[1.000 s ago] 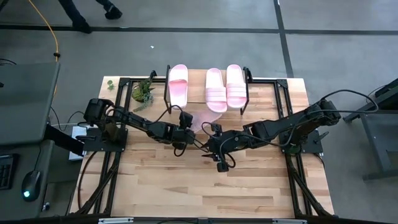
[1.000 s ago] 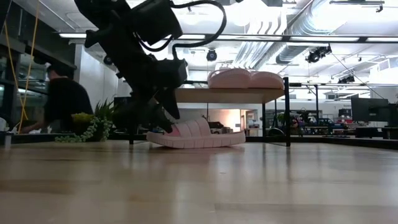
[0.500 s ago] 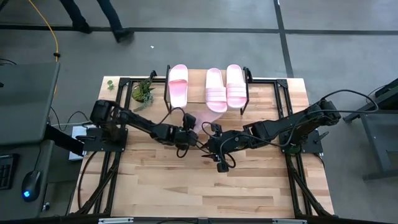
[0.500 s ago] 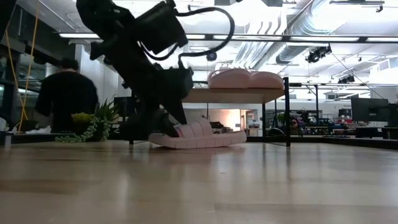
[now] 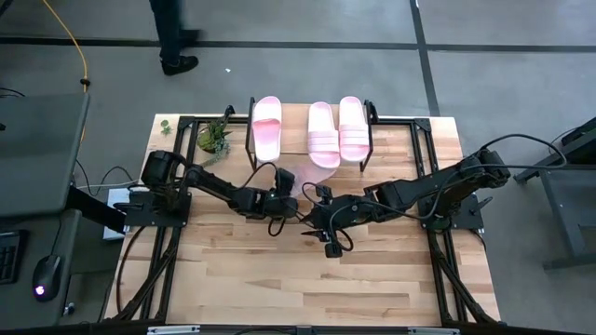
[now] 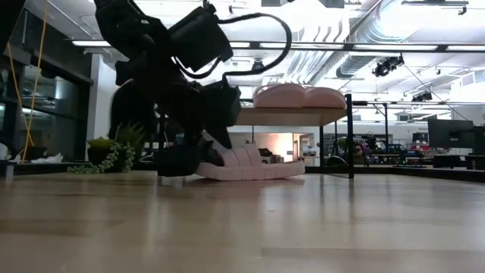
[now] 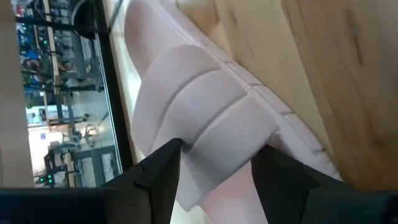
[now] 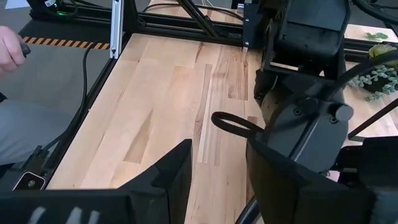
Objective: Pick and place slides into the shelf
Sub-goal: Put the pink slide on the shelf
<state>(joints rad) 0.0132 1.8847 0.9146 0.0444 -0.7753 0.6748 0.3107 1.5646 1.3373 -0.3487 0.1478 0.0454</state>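
Three pale pink slides [image 5: 323, 135] lie side by side on the shelf's top board [image 5: 295, 119]. Another slide [image 5: 303, 177] rests sole-down on the table at the shelf's near edge, partly under the board; the low view shows this slide [image 6: 254, 163] from the side. My left gripper [image 5: 279, 198] is low at that slide's left side and part open around its ribbed strap. To its right, my right gripper [image 5: 315, 212] hovers above the table, open, with nothing between its fingers [image 8: 174, 168]. My left gripper [image 7: 217, 155] has the slide's ribbed strap [image 7: 217, 134] between its two open fingers [image 7: 163, 168] at the strap's end on one side of the slide. The fingers come slanting down from the table's left. The slide's sole lies on the table.
A small green plant [image 5: 214, 137] stands left of the shelf. Black frame rails [image 5: 400, 121] run around the table. A person [image 5: 172, 33] walks on the floor beyond the far edge, and a hand [image 8: 9, 50] shows beside the table. Bare wood [image 5: 298, 279] spreads toward the near edge.
My left gripper has sunk toward the table and tipped further down, its open fingers moving in around the slide's strap. The slide has shifted a little along the table. The person beyond the far edge has walked on.
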